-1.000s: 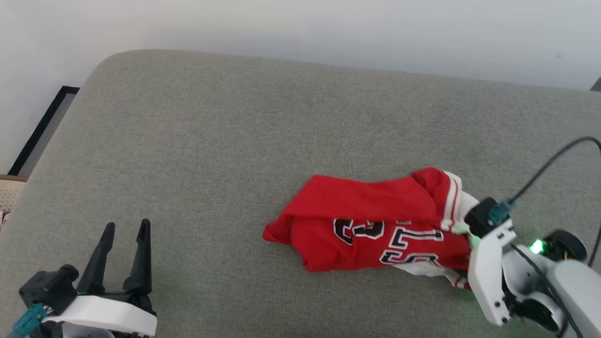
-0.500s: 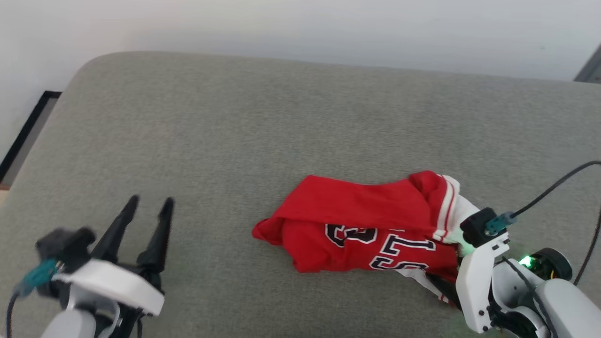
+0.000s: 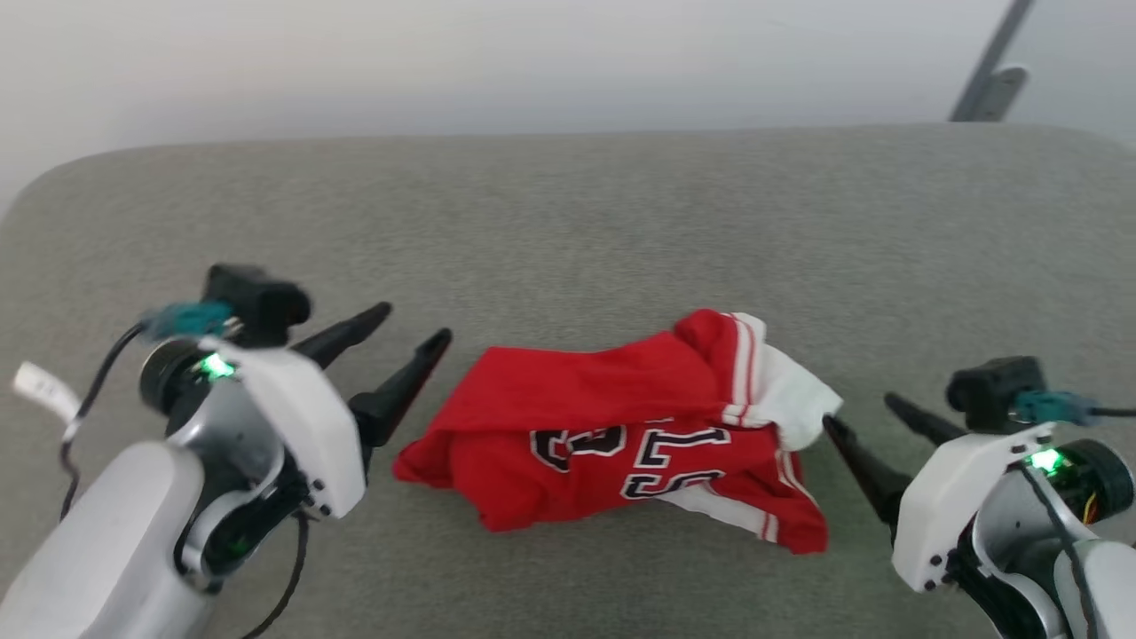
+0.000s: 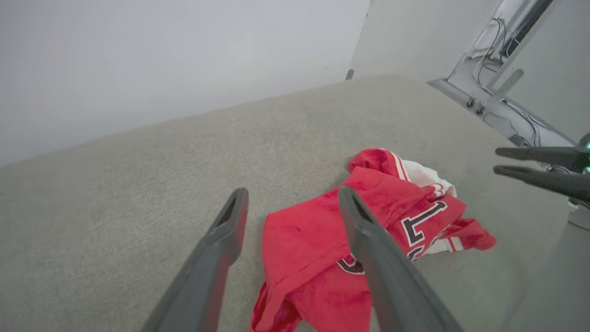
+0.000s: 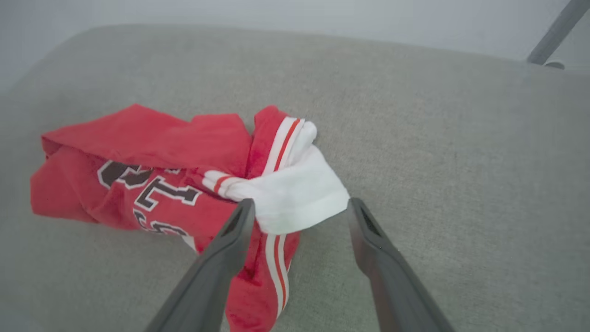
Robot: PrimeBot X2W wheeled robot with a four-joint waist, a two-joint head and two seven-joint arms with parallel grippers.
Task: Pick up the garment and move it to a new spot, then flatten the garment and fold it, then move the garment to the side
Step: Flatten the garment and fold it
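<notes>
The garment (image 3: pixel 612 426), a red shirt with white sleeve panels, striped trim and black-white print, lies crumpled on the grey cushion (image 3: pixel 568 231), a little below the middle of the head view. My left gripper (image 3: pixel 413 324) stands open just left of it, fingers pointing toward its left end; the garment (image 4: pixel 322 249) lies under and beyond the right finger (image 4: pixel 368 240). My right gripper (image 3: pixel 861 410) is open just right of it, empty. The white sleeve of the garment (image 5: pixel 295 193) lies just ahead of the fingertips of that gripper (image 5: pixel 298 206).
The grey cushion's rounded far edge meets a pale wall (image 3: pixel 444 62). A grey metal stand (image 3: pixel 990 75) leans at the far right, with cables at its base (image 4: pixel 507 92). My right gripper (image 4: pixel 500 161) shows at the left wrist view's right edge.
My right gripper has opened, let go of the garment's right end and drawn back. The left gripper has moved up toward the garment's left end. The head camera has shifted.
</notes>
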